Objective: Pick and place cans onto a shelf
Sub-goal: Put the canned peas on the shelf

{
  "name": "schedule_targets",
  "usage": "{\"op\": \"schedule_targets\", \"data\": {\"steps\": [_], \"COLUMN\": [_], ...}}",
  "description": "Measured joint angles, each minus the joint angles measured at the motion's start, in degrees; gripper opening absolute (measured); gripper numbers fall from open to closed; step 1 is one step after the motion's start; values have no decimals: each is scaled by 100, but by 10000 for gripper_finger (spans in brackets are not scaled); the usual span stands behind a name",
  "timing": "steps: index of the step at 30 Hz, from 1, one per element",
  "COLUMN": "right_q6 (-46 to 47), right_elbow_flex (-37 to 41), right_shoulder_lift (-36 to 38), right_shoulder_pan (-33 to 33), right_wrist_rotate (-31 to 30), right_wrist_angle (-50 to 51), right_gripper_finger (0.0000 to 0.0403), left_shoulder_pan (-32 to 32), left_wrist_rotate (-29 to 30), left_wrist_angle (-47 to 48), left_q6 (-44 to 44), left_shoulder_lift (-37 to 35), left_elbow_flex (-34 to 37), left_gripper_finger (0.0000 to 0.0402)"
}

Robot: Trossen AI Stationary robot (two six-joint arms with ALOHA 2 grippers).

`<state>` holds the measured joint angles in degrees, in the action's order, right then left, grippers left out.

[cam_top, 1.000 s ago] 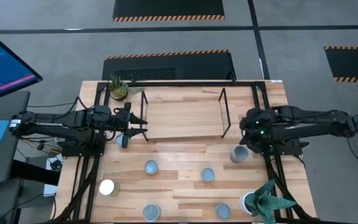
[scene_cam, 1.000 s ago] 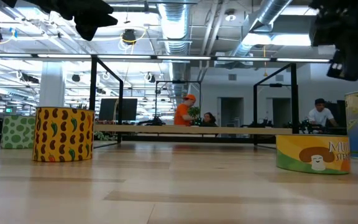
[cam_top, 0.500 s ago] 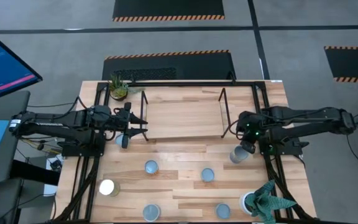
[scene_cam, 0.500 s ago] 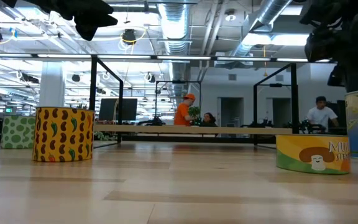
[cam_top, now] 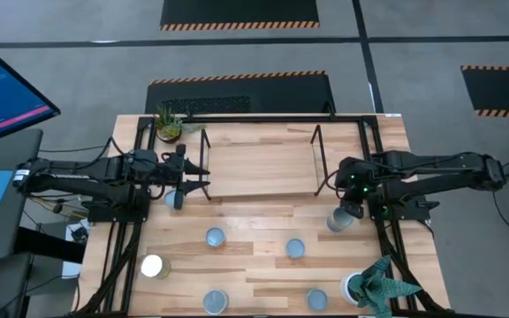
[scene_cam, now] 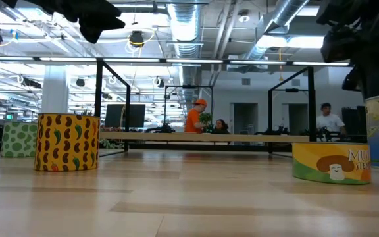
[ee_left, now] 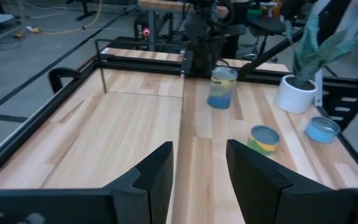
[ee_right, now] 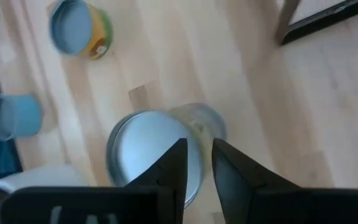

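Note:
The shelf, a wood board in thin black rods, stands at the far middle of the table with no can on it. Several cans stand upright on the table. One taller can stands at the right, also in the right wrist view. My right gripper hangs right over its top, its fingers pointing down with only a narrow gap between them. I see no touch. My left gripper waits open and empty at the shelf's left end, beside a can.
Other cans stand at the middle, near left and near edge. Potted plants stand at the far left and near right. A black frame edges the table.
My right gripper has gone down a little, just over the tall can at the right, and has then kept still there. The cans have not moved.

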<state>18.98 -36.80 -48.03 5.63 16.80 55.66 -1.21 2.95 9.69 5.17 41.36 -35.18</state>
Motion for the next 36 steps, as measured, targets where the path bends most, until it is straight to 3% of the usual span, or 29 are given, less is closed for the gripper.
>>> {"op": "schedule_targets", "data": {"steps": [3, 15, 18, 22, 24, 36], "right_q6": [-2, -2, 4, 6, 18, 260], "right_elbow_flex": [2, -12, -19, -17, -15, 11], "right_shoulder_lift": [-9, -556, -687, -742, -735, -717], "right_shoulder_pan": [-2, 2, 2, -2, -5, -229], "right_wrist_rotate": [284, 3, 80, 154, 214, 628], "right_wrist_angle": [171, 531, 523, 477, 307, -1820], "right_gripper_finger": [107, 105, 86, 27, 11, 4], "left_shoulder_pan": [0, 0, 0, 0, 0, 1], "left_wrist_rotate": [89, 95, 95, 95, 95, 95], "left_wrist_angle": [3, 0, -1, -2, -2, 44], "left_q6": [0, 47, 48, 52, 52, 63], "left_shoulder_lift": [0, 0, 0, 0, 0, 2], "left_elbow_flex": [0, 1, 1, 0, 0, 0], "left_gripper_finger": [139, 139, 139, 139, 139, 139]}}
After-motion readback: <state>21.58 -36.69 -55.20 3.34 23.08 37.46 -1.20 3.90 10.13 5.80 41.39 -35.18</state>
